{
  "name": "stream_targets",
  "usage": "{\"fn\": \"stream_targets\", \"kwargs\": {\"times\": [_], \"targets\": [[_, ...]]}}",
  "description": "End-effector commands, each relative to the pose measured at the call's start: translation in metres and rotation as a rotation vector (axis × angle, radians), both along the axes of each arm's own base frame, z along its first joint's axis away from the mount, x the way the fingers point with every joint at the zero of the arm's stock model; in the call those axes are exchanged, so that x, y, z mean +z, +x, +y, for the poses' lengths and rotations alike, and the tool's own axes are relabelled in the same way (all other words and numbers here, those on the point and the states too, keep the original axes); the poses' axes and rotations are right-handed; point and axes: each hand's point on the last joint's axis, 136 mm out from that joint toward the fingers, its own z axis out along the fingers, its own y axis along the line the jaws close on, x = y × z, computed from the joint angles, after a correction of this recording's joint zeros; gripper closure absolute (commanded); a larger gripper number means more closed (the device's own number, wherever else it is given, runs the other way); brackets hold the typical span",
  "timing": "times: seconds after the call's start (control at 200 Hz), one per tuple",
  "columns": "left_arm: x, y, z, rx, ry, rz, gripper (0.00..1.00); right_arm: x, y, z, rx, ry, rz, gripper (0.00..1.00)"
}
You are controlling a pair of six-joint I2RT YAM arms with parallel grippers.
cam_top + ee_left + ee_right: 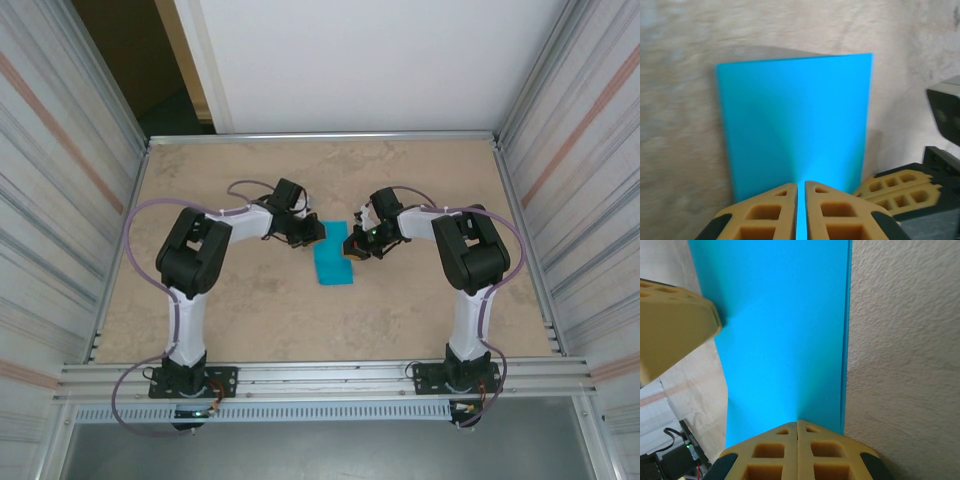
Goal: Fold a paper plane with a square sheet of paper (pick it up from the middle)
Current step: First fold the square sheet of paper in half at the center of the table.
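The left gripper (801, 210) is pinched almost shut, with a thin blue line in the slit between its 2 fingers, so it does not grip the square sheet of paper (795, 120). Ahead of those fingertips the sheet spreads as a tall rectangle, and a soft dent fans out from them. The right gripper (797, 450) is closed tight, and the blue paper runs straight out from its tips, so it appears to hold the sheet. Along the side to its right, 2 layers show as a slim darker strip, so the paper looks folded in half. A finger of the left gripper lies against the sheet ahead and to the left of the right one.

The step in hand looks like setting this first fold. To do it well, the right gripper's pinch should stay firm. The 2 layers should line up edge to edge before the crease is pressed.

From above, both arms reach forward from their bases and bend inward at the elbows. The wrists face each other low over the table, with the sheet between them.
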Motion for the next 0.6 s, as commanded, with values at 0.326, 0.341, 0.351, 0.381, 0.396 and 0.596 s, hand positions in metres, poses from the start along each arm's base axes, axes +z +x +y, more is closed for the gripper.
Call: {"fn": "stream_targets", "kwargs": {"times": [0.326,0.341,0.351,0.381,0.396,0.596], "targets": [[0.005,0.0,0.043,0.002,0.103,-0.012,0.85,-0.095,-0.06,-0.086,-0.064,-0.456,0.235,1.0],[0.01,0.0,0.042,-0.002,0.099,-0.022,0.85,-0.095,-0.061,-0.086,-0.064,-0.455,0.235,1.0],[0.014,0.001,0.042,-0.004,0.093,-0.028,0.85,-0.095,-0.06,-0.085,-0.064,-0.455,0.235,1.0],[0.024,0.0,0.038,-0.015,0.072,-0.042,0.85,-0.095,-0.06,-0.086,-0.066,-0.455,0.234,1.0],[0.029,0.0,0.036,-0.018,0.06,-0.048,0.85,-0.094,-0.06,-0.086,-0.065,-0.455,0.233,1.0],[0.041,-0.03,-0.003,-0.062,-0.05,-0.011,0.86,-0.097,-0.061,-0.086,-0.062,-0.459,0.238,1.0]]}}
